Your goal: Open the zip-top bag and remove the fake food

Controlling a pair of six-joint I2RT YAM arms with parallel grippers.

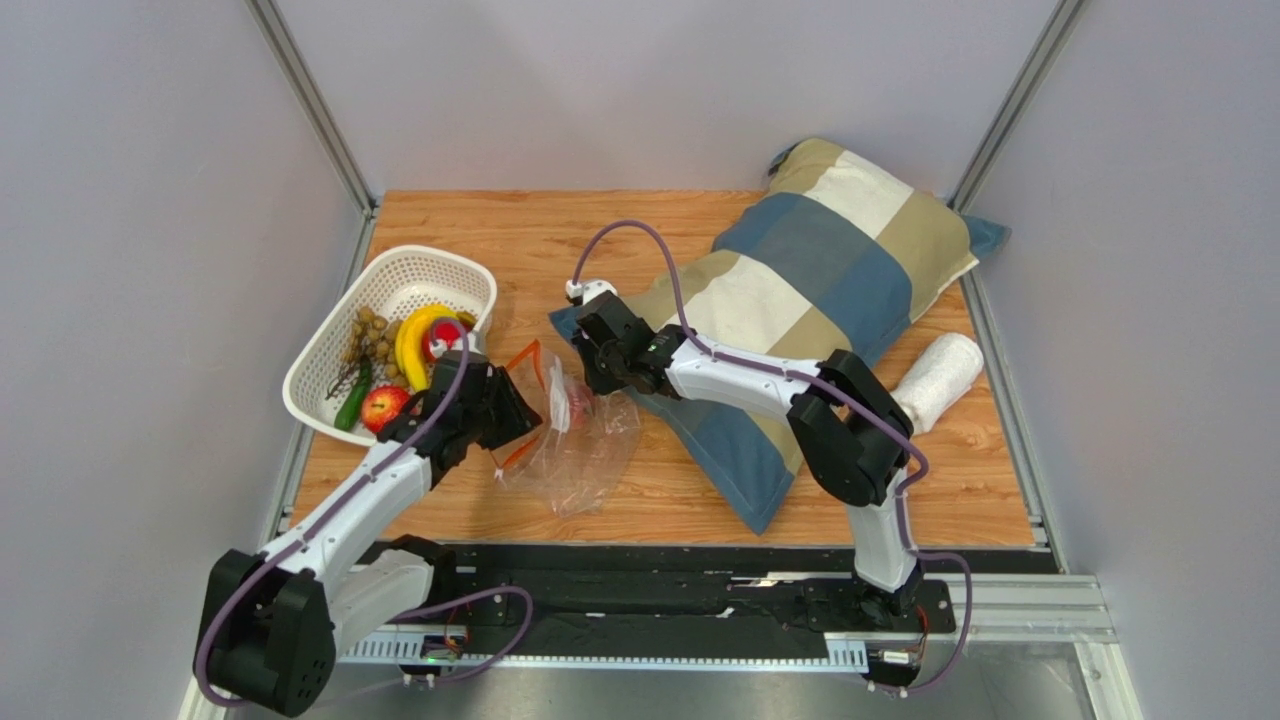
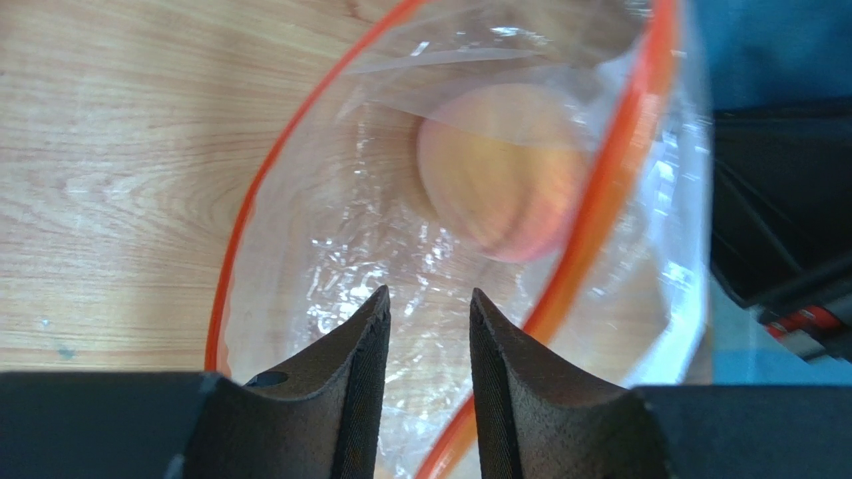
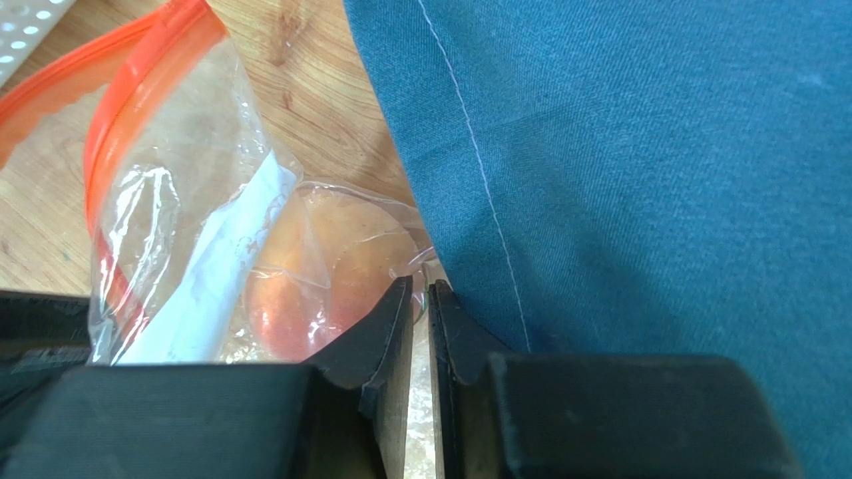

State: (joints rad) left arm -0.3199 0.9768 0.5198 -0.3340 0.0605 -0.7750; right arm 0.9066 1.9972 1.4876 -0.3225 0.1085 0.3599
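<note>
Even, bright overhead light; glare on the zip-top bag (image 2: 380,239), and the peach (image 2: 505,170) looks blurred.

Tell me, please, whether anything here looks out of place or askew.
The white mesh basket of plastic fruit looks tilted and overhangs the left edge of the wooden table. The blue-and-beige patchwork pillow spills past the far right corner. One peach-coloured fruit lies inside the open clear zip-top bag.

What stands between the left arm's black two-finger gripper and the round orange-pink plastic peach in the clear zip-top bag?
Nothing solid that shows. The left gripper points into the zip-top bag's open orange-red mouth, and the peach lies straight ahead inside. Only a loose fold of clear film crosses its far edge.
</note>
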